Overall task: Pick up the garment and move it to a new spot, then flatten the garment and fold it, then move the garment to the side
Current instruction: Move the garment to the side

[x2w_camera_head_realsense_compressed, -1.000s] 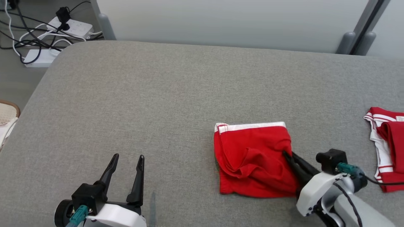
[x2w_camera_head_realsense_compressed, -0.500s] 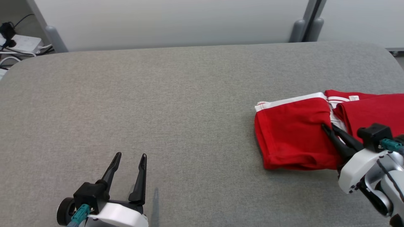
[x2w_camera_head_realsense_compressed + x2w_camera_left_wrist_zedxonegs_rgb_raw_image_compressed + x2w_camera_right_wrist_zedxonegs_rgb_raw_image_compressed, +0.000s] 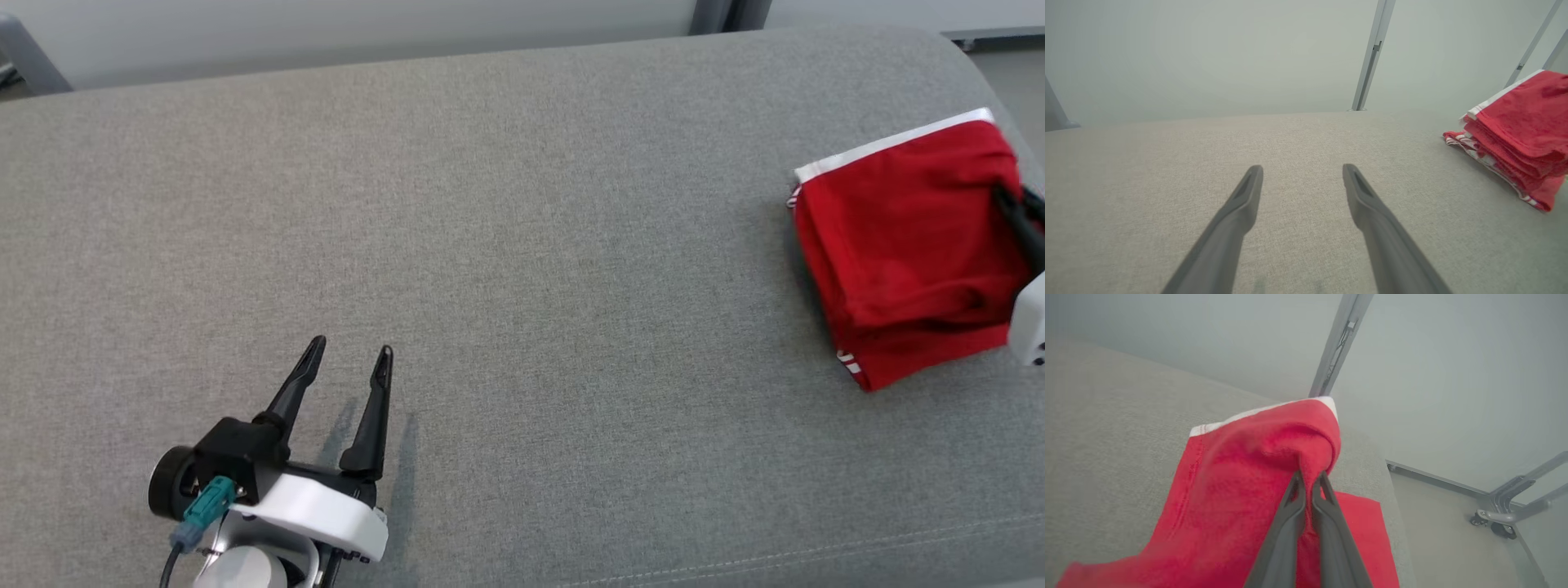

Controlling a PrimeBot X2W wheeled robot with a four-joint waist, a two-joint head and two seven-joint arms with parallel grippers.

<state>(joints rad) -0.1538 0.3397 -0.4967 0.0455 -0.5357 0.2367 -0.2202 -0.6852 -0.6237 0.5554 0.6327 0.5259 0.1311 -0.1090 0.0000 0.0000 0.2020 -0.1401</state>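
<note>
Grey woven tabletop [image 3: 522,245], folded red garment [image 3: 898,245]

The right tool [image 3: 1002,198] seemingly pinches the folded red garment [image 3: 898,245]; left tool [image 3: 352,346] gapes

garment [image 3: 898,245]: was red, with a white band along one edge
padded surface [image 3: 522,245]: was plain grey weave
left gripper [image 3: 352,345]: had black fingers [image 3: 374,412], white housing [image 3: 318,510], teal plug [image 3: 204,502]
wall [image 3: 1208,53]: was pale grey
</note>
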